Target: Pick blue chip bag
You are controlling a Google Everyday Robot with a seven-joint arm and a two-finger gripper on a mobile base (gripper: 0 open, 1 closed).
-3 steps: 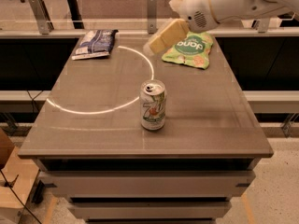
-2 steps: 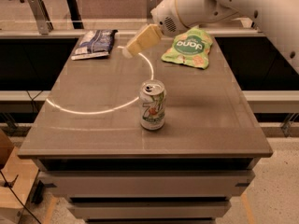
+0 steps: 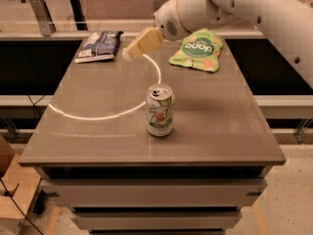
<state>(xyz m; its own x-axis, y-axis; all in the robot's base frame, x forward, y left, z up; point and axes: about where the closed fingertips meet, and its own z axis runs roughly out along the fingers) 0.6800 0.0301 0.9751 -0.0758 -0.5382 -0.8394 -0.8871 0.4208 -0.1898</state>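
Note:
The blue chip bag (image 3: 99, 46) lies flat at the far left corner of the grey table (image 3: 98, 136). It is dark blue with white patches. My gripper (image 3: 128, 54) hangs above the table's far middle, just right of the bag and apart from it. It points down and to the left, and holds nothing that I can see. The white arm reaches in from the upper right.
A light-green bag (image 3: 197, 50) with a dark-green round logo lies at the far right. A 7UP soda can (image 3: 160, 110) stands upright in the middle of the table. A railing runs behind the table's far edge.
My gripper has moved left across the far part of the table, from over the green bag toward the blue chip bag. The objects have not moved.

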